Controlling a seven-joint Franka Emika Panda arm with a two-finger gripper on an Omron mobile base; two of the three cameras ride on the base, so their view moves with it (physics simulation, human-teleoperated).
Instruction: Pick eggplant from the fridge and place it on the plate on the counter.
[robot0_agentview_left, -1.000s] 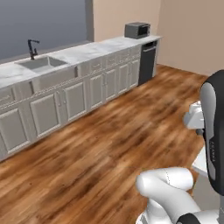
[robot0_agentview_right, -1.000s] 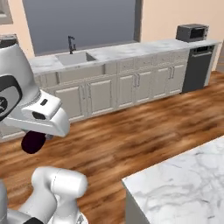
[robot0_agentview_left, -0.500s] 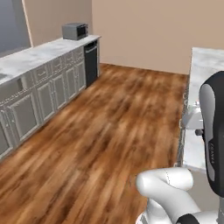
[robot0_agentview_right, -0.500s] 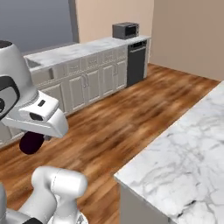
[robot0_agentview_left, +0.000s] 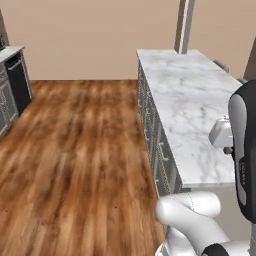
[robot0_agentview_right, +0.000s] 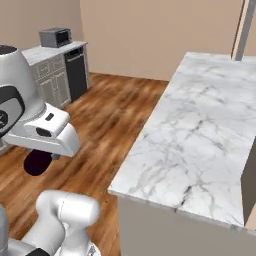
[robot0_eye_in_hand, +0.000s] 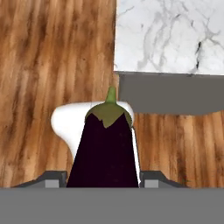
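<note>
Left base view: the marble counter (robot0_agentview_left: 192, 115) stretches ahead of the robot, no plate visible on it. Right base view: the eggplant (robot0_agentview_right: 38, 162) hangs dark beneath the white hand, short of the counter's near edge. Hand view: the claw (robot0_eye_in_hand: 105, 177) is clenched on the eggplant, stem pointing away, counter corner beyond — carrying is underway; next it must find the plate.

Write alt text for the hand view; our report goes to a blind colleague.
A dark purple eggplant with a green cap and stem is held in the gripper, seen from above against a wood-plank floor. A corner of the white marble counter fills the upper right.
</note>
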